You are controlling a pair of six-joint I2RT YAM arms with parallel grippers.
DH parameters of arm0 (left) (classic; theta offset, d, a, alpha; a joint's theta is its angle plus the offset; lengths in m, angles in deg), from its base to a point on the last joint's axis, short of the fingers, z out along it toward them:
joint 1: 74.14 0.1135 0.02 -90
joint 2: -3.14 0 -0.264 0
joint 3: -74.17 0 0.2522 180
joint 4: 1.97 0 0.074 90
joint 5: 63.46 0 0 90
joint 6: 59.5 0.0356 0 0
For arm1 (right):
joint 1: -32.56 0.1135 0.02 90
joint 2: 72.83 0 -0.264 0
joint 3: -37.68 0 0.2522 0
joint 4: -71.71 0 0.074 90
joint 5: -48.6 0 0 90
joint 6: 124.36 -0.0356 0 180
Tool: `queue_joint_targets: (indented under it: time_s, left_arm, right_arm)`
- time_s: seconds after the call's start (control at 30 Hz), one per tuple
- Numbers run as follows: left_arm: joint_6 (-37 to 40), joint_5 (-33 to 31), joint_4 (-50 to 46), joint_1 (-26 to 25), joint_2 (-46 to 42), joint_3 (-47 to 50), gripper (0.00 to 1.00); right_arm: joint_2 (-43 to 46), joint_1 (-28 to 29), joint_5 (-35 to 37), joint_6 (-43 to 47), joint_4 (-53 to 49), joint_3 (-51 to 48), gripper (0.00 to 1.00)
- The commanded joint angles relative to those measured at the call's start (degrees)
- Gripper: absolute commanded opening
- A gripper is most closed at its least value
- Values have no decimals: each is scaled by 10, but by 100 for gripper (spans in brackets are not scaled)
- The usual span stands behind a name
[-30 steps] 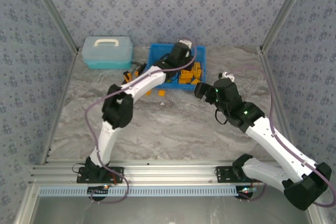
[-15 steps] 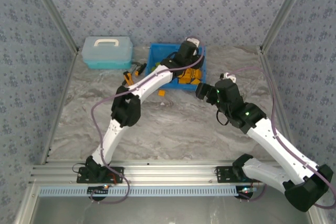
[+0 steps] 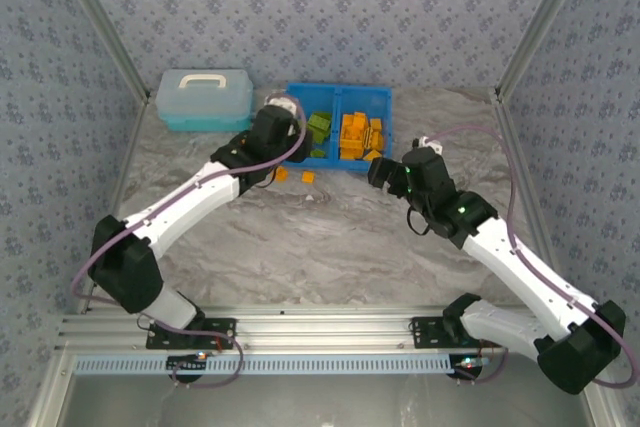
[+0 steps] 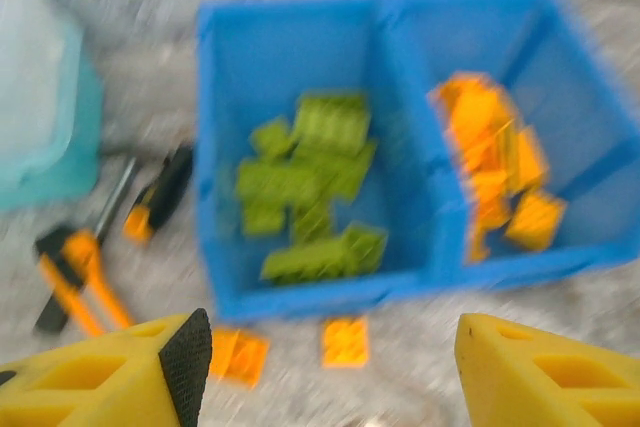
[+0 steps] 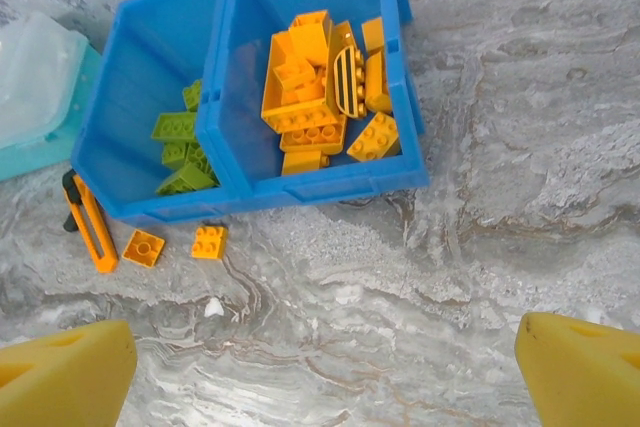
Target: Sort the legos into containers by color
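Green legos [image 5: 185, 152] fill the left compartment of a blue bin [image 5: 310, 189], and orange legos [image 5: 320, 87] fill the right. Two loose orange legos [image 5: 209, 241] lie on the bench [image 5: 500, 197] just in front, probably next to be sorted. The left gripper [image 4: 330, 377] hovers near them, jaws apart and empty. The right gripper [image 5: 320, 377] hangs near the bin, wide open and empty.

The blue bin [image 5: 310, 190] is seen as smooth moulded plastic with a soft sheen; the orange bricks [image 5: 300, 112] and green bricks [image 5: 175, 127] are shown as glossy hard plastic, studded on top; the table [image 5: 520, 177] is read as grey marbled, smooth and matt; the lidded case [image 3: 205, 107] is seen as translucent pale plastic; the front rail [image 3: 320, 327] is shown as bare silvery metal.
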Motion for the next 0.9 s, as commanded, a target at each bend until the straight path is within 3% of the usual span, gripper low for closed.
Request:
queue_joint_targets:
  time_s: [0.0,0.17,0.4,0.7,0.87]
  left_arm:
    - [-11,40,-52,29,12,60,68]
    - [10,63,-21,49,35,101,69]
    - [40,87,-1,89,105,78,72]
    - [95,108,42,92,178,44,85]
    - [106,120,55,97,204,32,87]
  right_arm:
    - [-12,-3,-14,6,10,18,100]
    - [-14,-2,-15,3,9,18,100]
    - [-8,4,-4,-1,-8,24,100]
    - [-22,6,-5,-4,-6,29,100]
    - [-23,7,0,-3,-10,34,100]
